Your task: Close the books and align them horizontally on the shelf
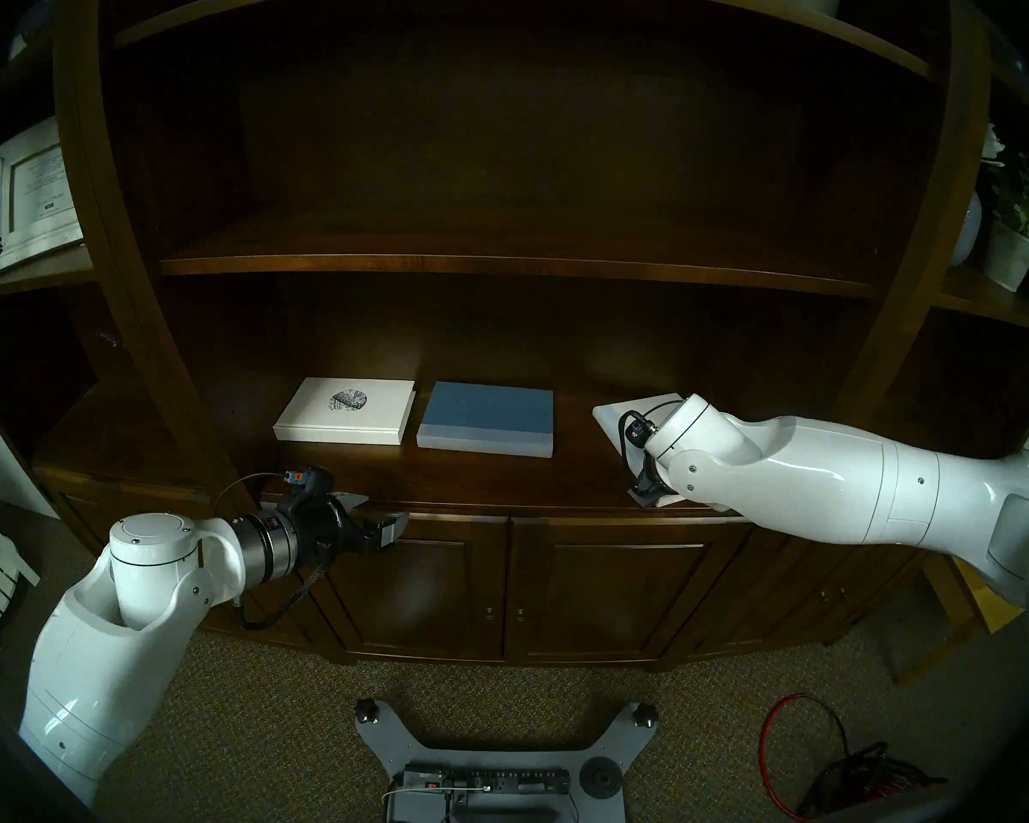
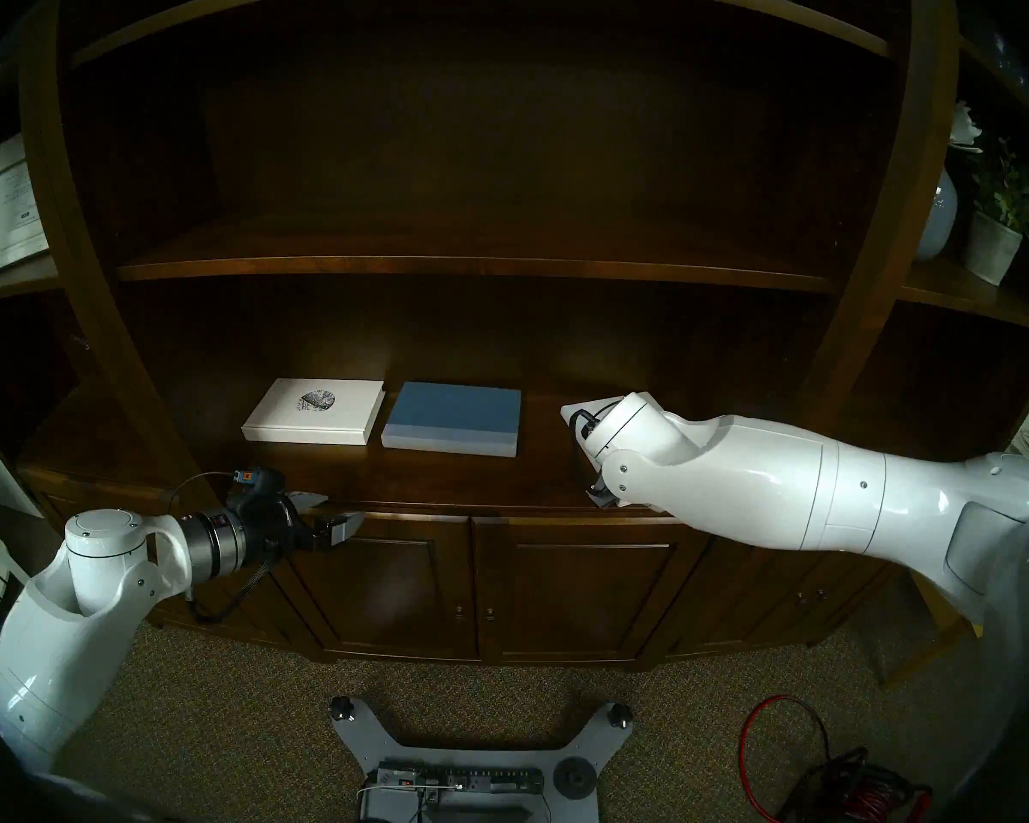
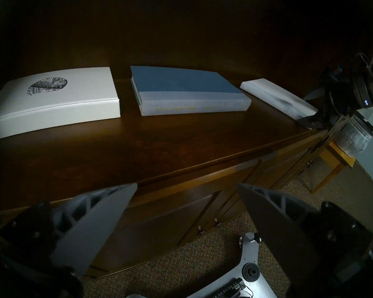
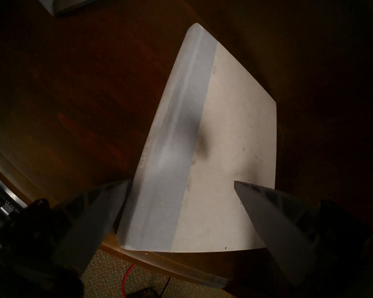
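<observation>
On the shelf (image 1: 488, 477) all three books lie shut, so the closing part looks done to me. The emblem book (image 1: 346, 418) and the blue book (image 1: 487, 418) sit side by side toward the left and middle, close together but not touching, their long edges running along the shelf. Those two need nothing more, I judge.

The plain white book (image 4: 202, 153) is the one left. It lies well apart from the blue one, on the right, turned at an angle, with a near corner reaching the shelf's front edge and perhaps just over it. My right gripper (image 4: 181, 183) is over that near end, fingers spread wide: the left finger (image 4: 99, 211) sits just beside the spine, the other is above the cover. Whether either one touches the book I cannot tell, and I am not clamped on it.

My left gripper (image 3: 186, 185) hangs in front of the shelf's edge, in front of the emblem book, fingers apart and holding nothing.

What remains, as I read it: swing the white book square with the other two and slide it back from the edge into their row.
</observation>
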You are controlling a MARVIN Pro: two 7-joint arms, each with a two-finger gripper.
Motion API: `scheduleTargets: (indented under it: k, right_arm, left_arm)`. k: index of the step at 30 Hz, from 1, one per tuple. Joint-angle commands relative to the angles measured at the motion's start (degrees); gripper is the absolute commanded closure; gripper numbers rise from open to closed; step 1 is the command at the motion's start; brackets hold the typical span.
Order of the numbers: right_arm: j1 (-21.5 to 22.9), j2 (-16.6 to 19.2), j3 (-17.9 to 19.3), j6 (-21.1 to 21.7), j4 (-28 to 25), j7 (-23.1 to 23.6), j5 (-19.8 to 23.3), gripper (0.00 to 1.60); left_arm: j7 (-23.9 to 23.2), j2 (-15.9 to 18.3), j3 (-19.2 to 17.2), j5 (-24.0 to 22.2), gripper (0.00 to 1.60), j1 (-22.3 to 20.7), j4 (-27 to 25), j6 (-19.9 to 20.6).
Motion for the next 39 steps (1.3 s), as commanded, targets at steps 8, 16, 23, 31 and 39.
scheduleTargets:
  k: [8,16,23,31,39]
  right_arm:
    - [1.78,4.17,0.99,0.01,-0.49,-5.66,-3.71,0.00]
    - [1.32,3.80,3.51,-1.69,-5.30,-5.90,-1.29,0.00]
    - [0.95,4.01,6.01,-4.22,-8.09,-7.57,1.43,0.00]
    - [-0.47,0.71,8.19,-10.67,-2.78,-10.91,4.81,0.00]
    - [-0.96,-5.08,8.72,-17.41,6.99,-8.86,5.50,0.00]
  left_arm:
    - [0.03,0.05,-0.64,-0.04,0.00,-1.08,-1.20,-0.61]
    - [0.06,0.02,-0.67,-0.02,0.00,-1.07,-1.25,-0.67]
    - [0.07,0.01,-0.68,-0.01,0.00,-1.07,-1.27,-0.70]
    - [0.10,-0.02,-0.70,0.00,0.00,-1.04,-1.31,-0.76]
    - [0.10,-0.03,-0.71,0.01,0.00,-1.04,-1.32,-0.76]
